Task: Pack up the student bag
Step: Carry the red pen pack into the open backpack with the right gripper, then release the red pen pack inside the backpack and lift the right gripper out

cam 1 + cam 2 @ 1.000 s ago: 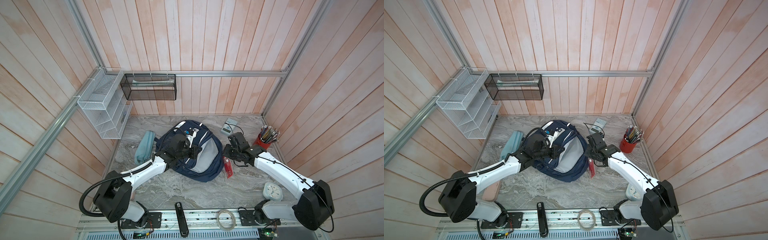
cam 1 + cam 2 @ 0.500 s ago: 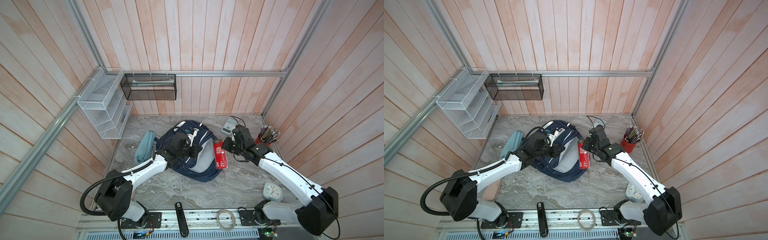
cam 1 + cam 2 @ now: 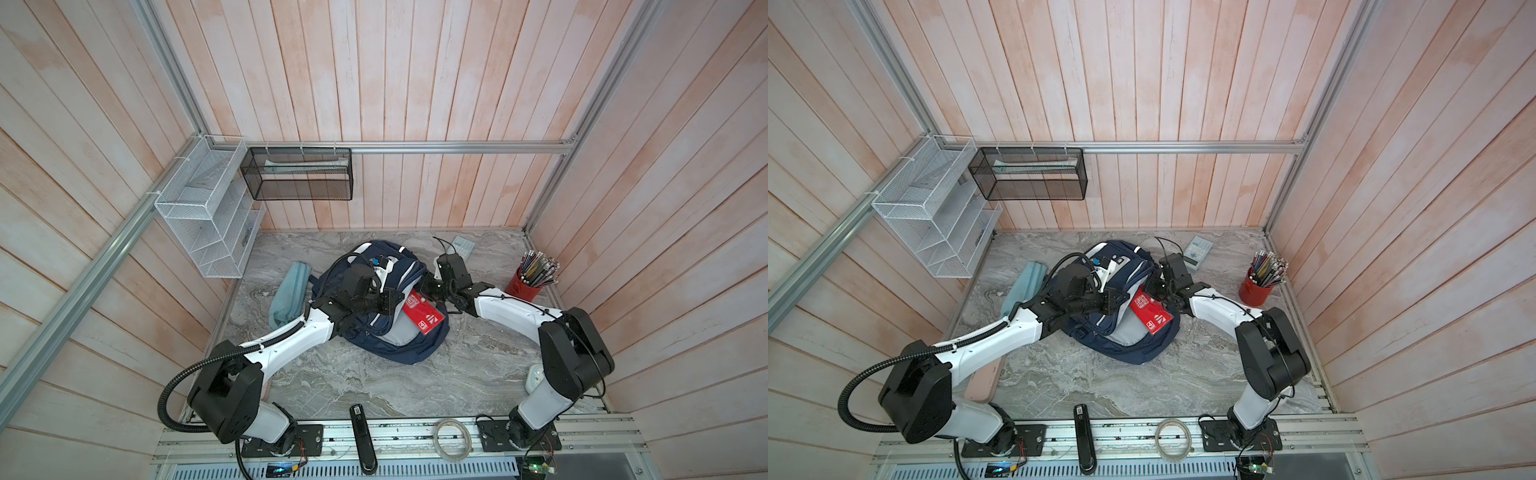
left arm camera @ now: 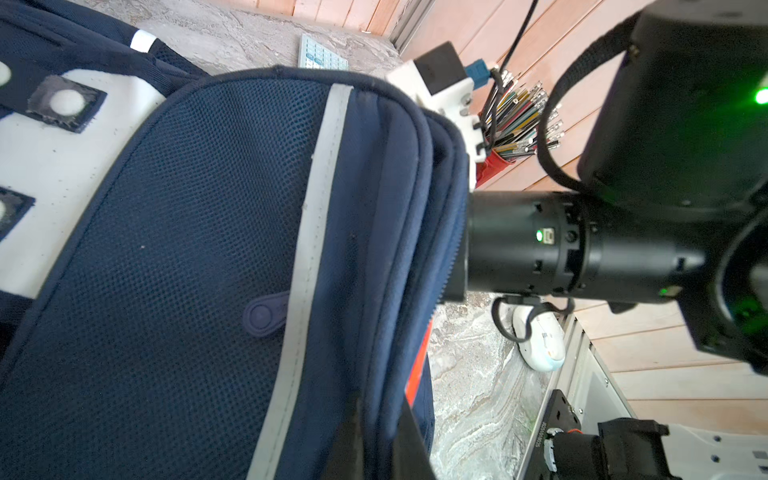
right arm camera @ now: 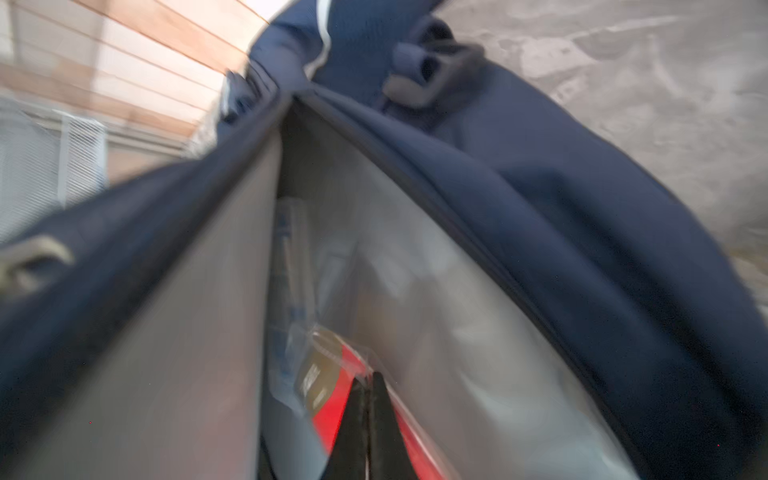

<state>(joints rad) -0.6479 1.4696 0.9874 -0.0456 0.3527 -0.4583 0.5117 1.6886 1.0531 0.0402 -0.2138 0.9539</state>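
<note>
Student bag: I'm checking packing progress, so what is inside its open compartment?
A red packet, pinched by the right tool, pokes into the grey-lined student bag; clear wrapping lies deeper. The bottom is blurred, hidden.

Plenty of clutter around the grey marble-look table (image 3: 374, 386). A white wire rack (image 3: 199, 216) hangs on the left wall. Right beside it on the back wall is a black mesh basket (image 3: 299, 176) with something pale lying in it, can't tell what. A light blue pouch (image 3: 289, 297) lies on the left side of the table, below the rack. The calculator (image 3: 1198, 252) sits near the back edge. A red cup (image 3: 524, 289) stuffed with pencils (image 3: 538, 266) stands by the right wall. A flat red packet (image 3: 424, 318) with white print is toward the middle. On the front metal rail (image 3: 407, 444) there's a black stapler (image 3: 362, 436), with a roll of clear tape (image 3: 451, 434) to its right.
</note>
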